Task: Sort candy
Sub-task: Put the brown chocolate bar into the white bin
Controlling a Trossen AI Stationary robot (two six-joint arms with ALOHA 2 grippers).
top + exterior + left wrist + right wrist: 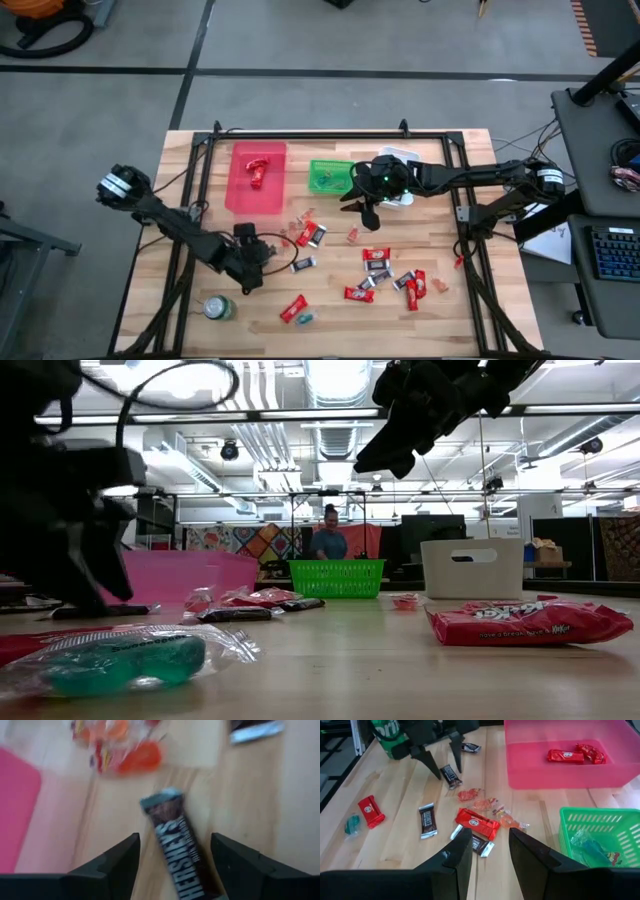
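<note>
I count 3 bins at the far side of the table: a pink tray holding 2 red candies, a green basket holding 1 teal-wrapped piece, and a white bin whose contents I cannot see. The remaining candy lies loose across the wood. My left gripper sits low with jaws apart, straddling 1 dark chocolate bar; my right gripper hovers beside the basket, jaws apart and empty.
</note>
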